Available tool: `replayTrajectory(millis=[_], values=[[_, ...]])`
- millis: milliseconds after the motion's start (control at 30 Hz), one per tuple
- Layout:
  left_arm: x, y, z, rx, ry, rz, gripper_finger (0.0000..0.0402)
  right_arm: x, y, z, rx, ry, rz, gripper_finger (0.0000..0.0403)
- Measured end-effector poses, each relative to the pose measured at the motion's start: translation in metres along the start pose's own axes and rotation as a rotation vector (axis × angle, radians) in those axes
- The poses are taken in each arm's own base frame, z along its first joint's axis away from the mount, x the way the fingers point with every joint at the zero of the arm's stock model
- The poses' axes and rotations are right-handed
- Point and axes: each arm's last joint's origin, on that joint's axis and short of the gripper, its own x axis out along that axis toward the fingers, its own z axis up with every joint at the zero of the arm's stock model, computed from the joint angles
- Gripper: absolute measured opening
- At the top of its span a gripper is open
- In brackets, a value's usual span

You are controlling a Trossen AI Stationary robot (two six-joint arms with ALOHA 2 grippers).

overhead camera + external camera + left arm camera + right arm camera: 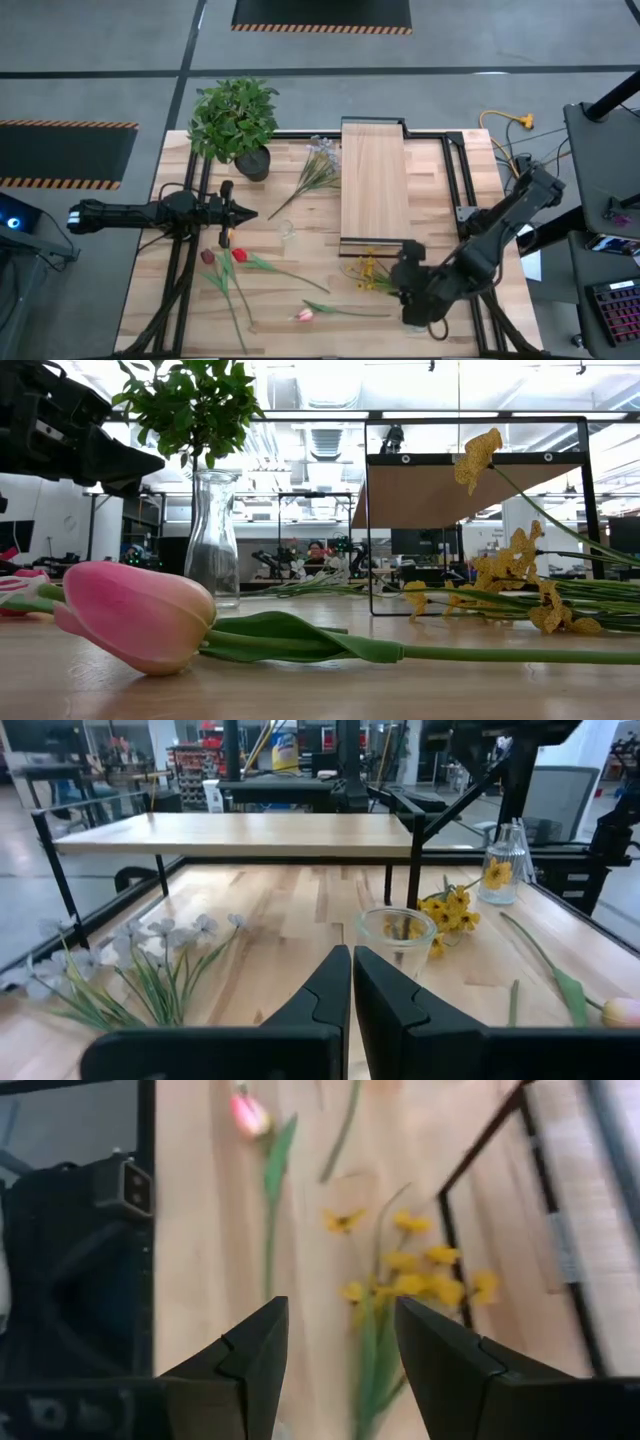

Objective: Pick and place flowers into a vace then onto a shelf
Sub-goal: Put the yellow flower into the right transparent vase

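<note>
Loose flowers lie flat on the table. These are yellow blooms (370, 272) (410, 1280), a pink tulip (305, 315) (140, 615), red tulips (225, 258) and pale sprigs (320, 170) (150, 955). A clear glass vase (287, 230) (212, 540) stands upright on its base at mid-table. The pale-wood shelf (375, 185) (240, 835) stands on its black frame behind the blooms. My left gripper (245, 213) (352, 982) is shut, level, and points at the vase's rim (397, 935) without touching it. My right gripper (403, 272) (335, 1350) is open and slants down above the yellow blooms' stems, holding nothing.
A bushy potted plant (235, 120) stands at the far left corner. The shelf's black frame rail (480, 1210) runs close beside the yellow blooms.
</note>
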Motion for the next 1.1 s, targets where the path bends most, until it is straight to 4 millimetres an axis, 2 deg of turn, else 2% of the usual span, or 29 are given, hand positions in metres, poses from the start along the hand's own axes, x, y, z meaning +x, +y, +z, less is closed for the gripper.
replayTrajectory(millis=[233,467,733,1100], values=[[0.0,0.0,0.0,0.015,0.0,0.0,0.0,0.034,0.018,-0.002,-0.026,0.076,-0.05,0.0176],[0.0,0.0,0.0,0.015,0.0,0.0,0.0,0.058,0.021,-0.008,0.045,0.17,-0.077,0.0176],[0.0,0.0,0.001,0.014,-0.01,0.0,0.0,0.072,0.013,-0.017,0.074,0.222,-0.192,0.0181],[0.0,0.0,0.001,0.014,-0.011,0.0,0.0,0.105,-0.001,-0.031,0.078,0.318,-0.281,0.0232]])
